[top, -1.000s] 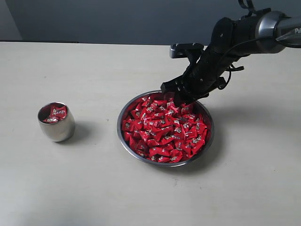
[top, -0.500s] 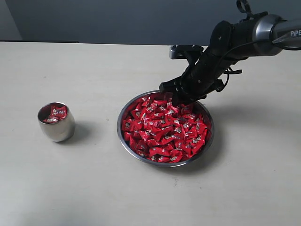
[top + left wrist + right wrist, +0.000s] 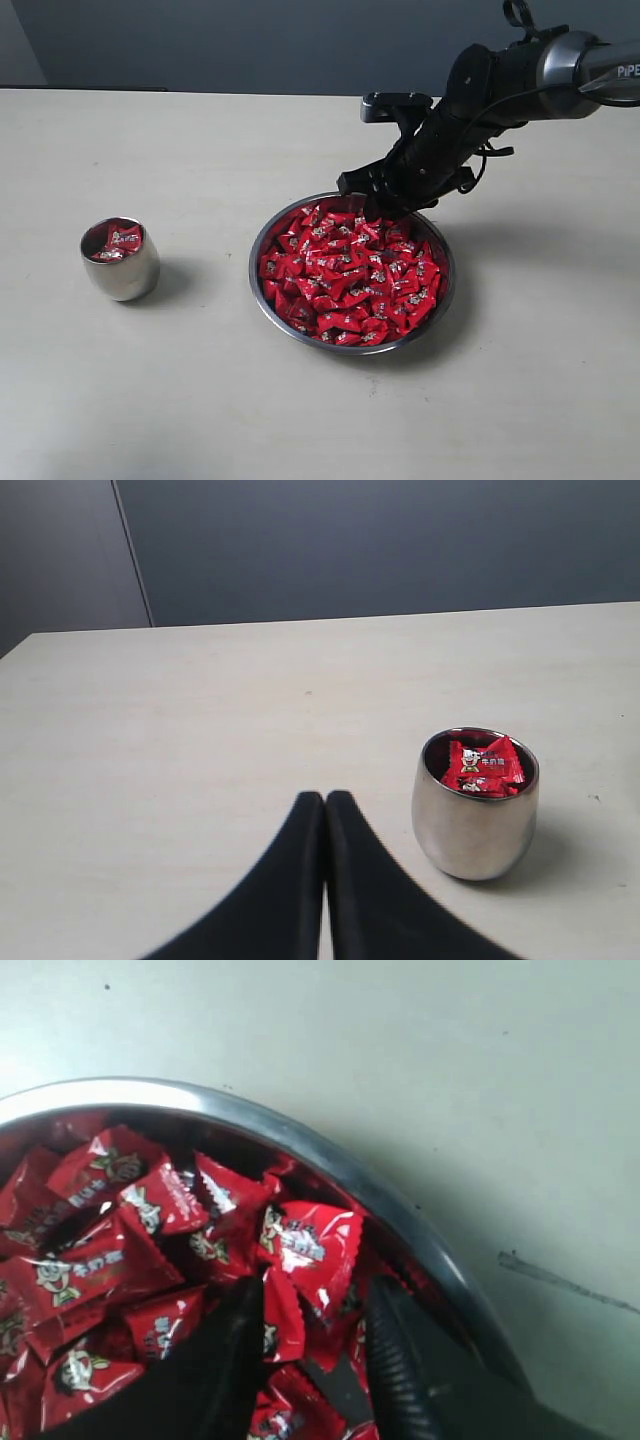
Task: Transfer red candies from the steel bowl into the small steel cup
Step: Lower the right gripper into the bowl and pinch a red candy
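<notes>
Hovering over bowl (image 3: 352, 350) far rim: R fingers (image 3: 385, 207) apart, holding no candy | L fingers (image 3: 324, 810) pressed together nr cup (image 3: 475, 825), desk (image 3: 150, 400) left side

Left claw (image 3: 323, 800), jaws together, near the small steel cup (image 3: 474, 825).

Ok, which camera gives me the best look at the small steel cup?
The left wrist view: the small steel cup stands close and whole, its mouth open to the camera with red candies inside. The exterior view shows it small, left of the steel bowl. The right wrist view does not show it.
</notes>
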`<action>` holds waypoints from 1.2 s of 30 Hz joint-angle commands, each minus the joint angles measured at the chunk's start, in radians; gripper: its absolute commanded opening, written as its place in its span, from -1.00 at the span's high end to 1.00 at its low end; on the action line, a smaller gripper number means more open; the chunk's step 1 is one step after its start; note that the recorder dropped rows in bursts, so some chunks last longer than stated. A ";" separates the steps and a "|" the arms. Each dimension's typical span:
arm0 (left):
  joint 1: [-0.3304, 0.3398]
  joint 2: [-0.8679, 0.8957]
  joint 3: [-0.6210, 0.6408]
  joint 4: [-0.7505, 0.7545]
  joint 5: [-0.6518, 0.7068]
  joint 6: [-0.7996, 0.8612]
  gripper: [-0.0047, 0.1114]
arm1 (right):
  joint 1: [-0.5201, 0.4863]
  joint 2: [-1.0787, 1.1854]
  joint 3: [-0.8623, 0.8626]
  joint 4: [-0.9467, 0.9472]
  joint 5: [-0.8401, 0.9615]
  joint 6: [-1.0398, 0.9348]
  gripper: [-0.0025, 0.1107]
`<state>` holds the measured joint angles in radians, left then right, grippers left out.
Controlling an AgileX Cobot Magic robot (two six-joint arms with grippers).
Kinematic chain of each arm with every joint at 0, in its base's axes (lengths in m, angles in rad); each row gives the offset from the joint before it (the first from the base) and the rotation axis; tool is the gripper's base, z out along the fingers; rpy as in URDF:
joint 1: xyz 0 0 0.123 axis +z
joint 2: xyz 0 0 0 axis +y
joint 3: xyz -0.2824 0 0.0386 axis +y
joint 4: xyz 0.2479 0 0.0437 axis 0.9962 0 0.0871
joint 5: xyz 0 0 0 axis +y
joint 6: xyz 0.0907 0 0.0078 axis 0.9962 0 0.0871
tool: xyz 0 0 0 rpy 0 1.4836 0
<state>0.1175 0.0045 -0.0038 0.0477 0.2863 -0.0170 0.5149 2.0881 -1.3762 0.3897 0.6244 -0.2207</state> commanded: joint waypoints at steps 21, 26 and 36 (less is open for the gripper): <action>0.001 -0.004 0.004 -0.002 -0.002 -0.002 0.91 | -0.006 -0.001 -0.007 0.008 -0.001 0.001 0.36; 0.001 -0.004 0.004 -0.002 -0.002 -0.002 0.91 | -0.003 -0.001 -0.007 0.008 0.001 0.001 0.36; 0.001 -0.004 0.004 -0.002 -0.002 -0.002 0.91 | -0.001 0.002 -0.007 0.008 -0.021 0.001 0.36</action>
<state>0.1175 0.0045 -0.0038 0.0477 0.2863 -0.0170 0.5149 2.0881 -1.3762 0.3935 0.6185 -0.2207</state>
